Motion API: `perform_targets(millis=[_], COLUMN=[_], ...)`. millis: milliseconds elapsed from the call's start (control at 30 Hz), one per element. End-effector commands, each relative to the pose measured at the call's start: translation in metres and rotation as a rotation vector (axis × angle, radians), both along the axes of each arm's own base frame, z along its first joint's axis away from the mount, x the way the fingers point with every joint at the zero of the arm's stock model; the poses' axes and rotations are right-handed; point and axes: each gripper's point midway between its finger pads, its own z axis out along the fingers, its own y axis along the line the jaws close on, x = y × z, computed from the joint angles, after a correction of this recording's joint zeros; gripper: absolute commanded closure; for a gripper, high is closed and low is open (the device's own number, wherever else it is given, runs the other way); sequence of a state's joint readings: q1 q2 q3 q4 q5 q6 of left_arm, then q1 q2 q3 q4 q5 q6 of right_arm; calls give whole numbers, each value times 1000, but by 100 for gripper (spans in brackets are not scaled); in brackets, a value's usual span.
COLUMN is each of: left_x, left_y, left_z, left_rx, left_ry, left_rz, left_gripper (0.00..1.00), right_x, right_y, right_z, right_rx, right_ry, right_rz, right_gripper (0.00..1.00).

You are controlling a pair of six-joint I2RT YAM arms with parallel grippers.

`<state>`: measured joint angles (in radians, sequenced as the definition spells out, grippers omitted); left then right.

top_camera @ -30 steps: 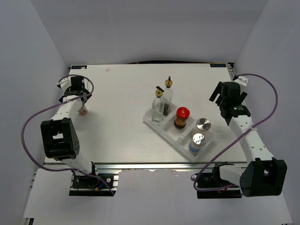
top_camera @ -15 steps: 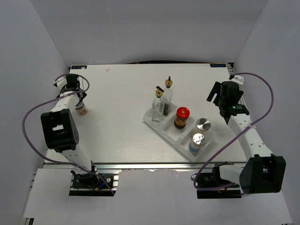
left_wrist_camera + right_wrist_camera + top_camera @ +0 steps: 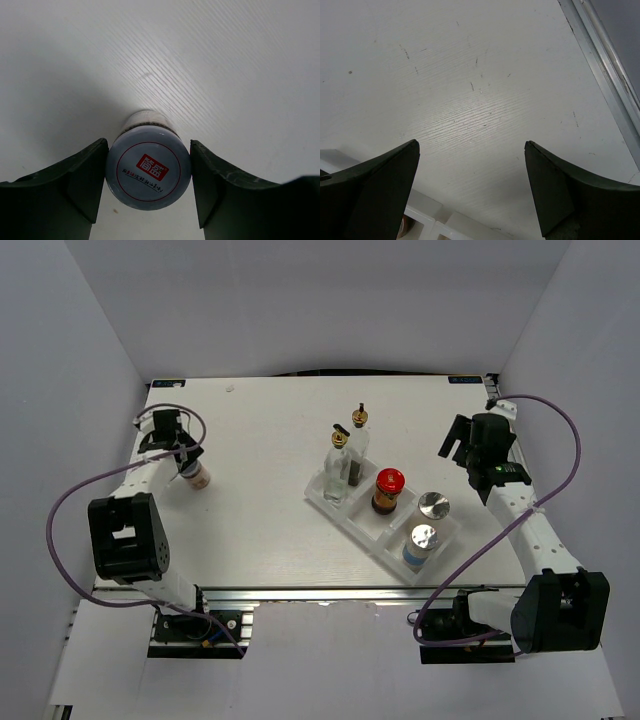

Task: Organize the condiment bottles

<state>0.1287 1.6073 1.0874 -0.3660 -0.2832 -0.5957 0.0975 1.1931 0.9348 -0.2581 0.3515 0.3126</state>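
A small jar with a pale lid and red logo [image 3: 149,167] sits between my left fingers, both pads touching its lid. From above, my left gripper [image 3: 188,466] holds this jar [image 3: 199,479] at the table's far left. I cannot tell whether it rests on the table. In the white tray [image 3: 352,524] stand two clear gold-spouted bottles [image 3: 338,465] [image 3: 357,442], a dark red-lidded jar [image 3: 388,490], a silver-capped shaker [image 3: 433,506] and a blue-labelled bottle [image 3: 420,545]. My right gripper [image 3: 460,443] hangs open right of the tray, nothing between its fingers [image 3: 470,145].
The tray lies diagonally, right of the table's centre. Its corner [image 3: 437,226] shows at the bottom of the right wrist view. The metal rail of the table's edge [image 3: 605,65] runs close on the right. Grey walls enclose the table.
My left gripper has closed on the small jar and carried it a little to the right, toward the table's middle. The right arm has barely shifted.
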Motion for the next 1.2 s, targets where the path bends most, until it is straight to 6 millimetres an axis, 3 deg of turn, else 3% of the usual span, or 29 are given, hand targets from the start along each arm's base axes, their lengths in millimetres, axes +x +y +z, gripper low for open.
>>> perform_targets(millis=[0, 33, 67, 200, 233, 267, 500, 667, 933, 1167], left_x=[6, 4, 0, -21, -29, -36, -82, -117, -171, -164], left_y=[-54, -64, -87, -130, -140, -161, -222, -292, -372, -419], left_z=[38, 40, 41, 54, 49, 51, 73, 90, 102, 122], left_rx=[-42, -21, -14, -30, -39, -54, -16, -40, -7, 11], left_ry=[-109, -107, -103, -119, -110, -113, -116, -147, -130, -237], left_rz=[-130, -147, -201, -307, -336, -398, -627, -901, -1248, -1340], left_gripper=[100, 100, 100, 100, 100, 100, 100, 100, 100, 100], right_x=[6, 6, 5, 5, 5, 5, 4, 3, 0, -2], right_y=[6, 7, 8, 12, 15, 17, 25, 26, 24, 22], right_z=[11, 12, 11, 13, 15, 15, 18, 24, 30, 32], right_rx=[26, 30, 34, 52, 64, 70, 97, 98, 91, 82], right_ry=[-51, -53, -53, -67, -73, -77, -88, -105, -134, -146], right_rz=[31, 37, 40, 57, 68, 75, 118, 125, 122, 112], right_gripper=[11, 11, 10, 11, 11, 11, 11, 11, 11, 11])
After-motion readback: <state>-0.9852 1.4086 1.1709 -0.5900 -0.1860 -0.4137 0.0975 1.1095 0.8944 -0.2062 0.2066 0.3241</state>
